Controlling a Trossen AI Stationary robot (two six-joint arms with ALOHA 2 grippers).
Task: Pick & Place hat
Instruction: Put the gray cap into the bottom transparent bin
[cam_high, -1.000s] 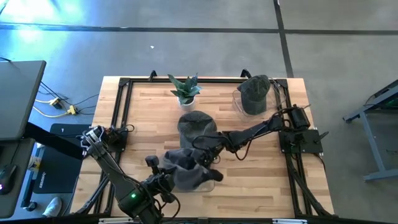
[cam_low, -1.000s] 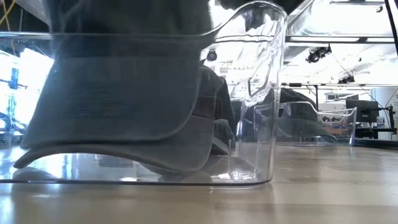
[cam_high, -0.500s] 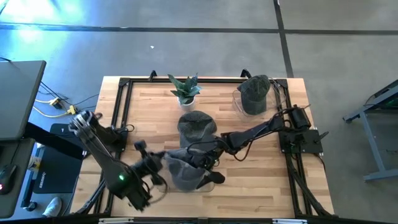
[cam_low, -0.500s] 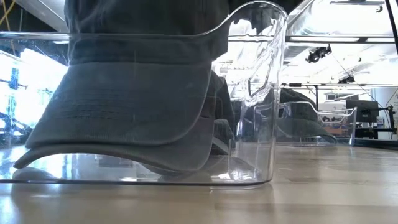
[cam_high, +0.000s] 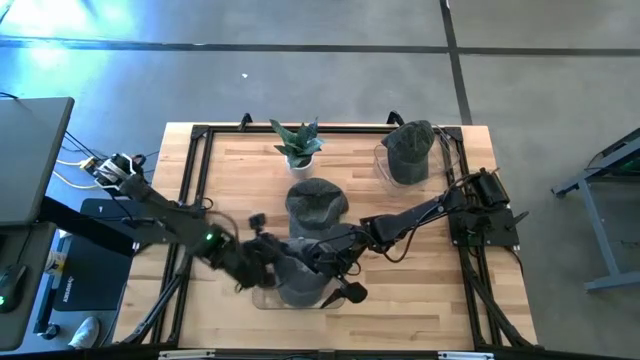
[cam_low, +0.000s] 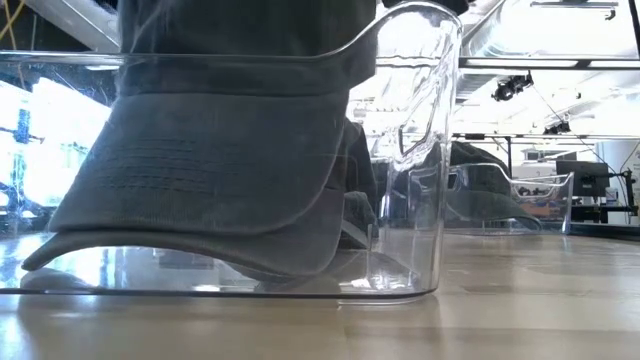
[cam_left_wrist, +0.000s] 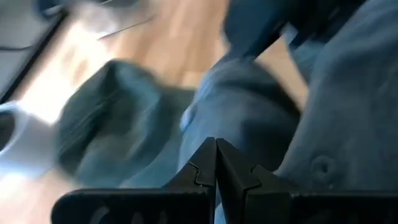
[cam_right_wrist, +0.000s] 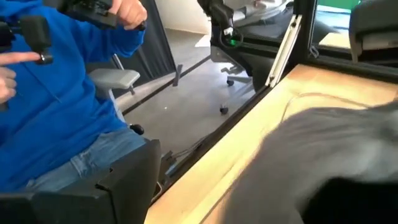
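Left pincer (cam_high: 262, 262) closed beside binned hat (cam_high: 300, 275); right pincer (cam_high: 340, 285) open; plant (cam_high: 297, 143) behind.

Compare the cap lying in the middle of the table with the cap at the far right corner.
The middle cap lies straight on the bare wood, while the corner cap sits in a clear tub. The middle cap has the robot's arms working close beside it, while the corner cap stands apart from both arms. The middle cap lies just in front of the potted plant, while the corner cap is off to the plant's right. Both are dark grey-green caps.
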